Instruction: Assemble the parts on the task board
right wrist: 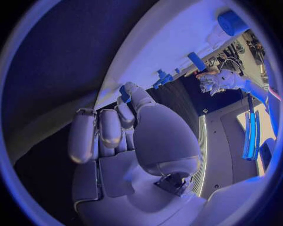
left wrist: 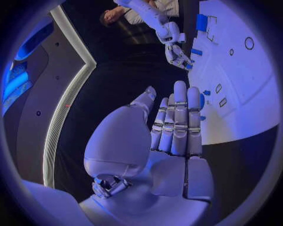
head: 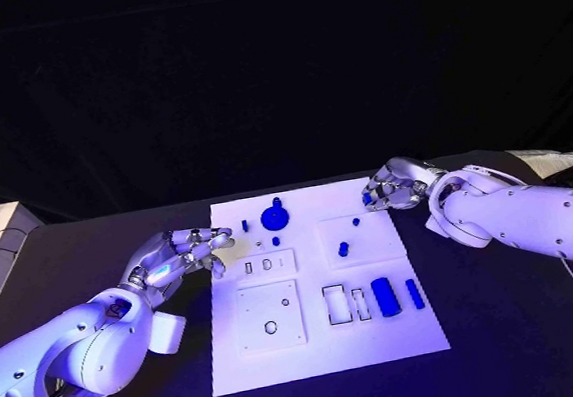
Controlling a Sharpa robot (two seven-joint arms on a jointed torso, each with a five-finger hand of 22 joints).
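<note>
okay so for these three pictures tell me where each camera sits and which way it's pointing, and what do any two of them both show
Head view: on the robot's head, looking down at the black table and task board; both arms enter, left hand and right hand at the board's edges.
Left wrist view: behind the left hand, facing across the board; fingers straight, holding nothing.
Right wrist view: behind the right hand, facing the board's edge; fingers curled.
Shared: both wrist views show the board and the opposite hand.
</note>
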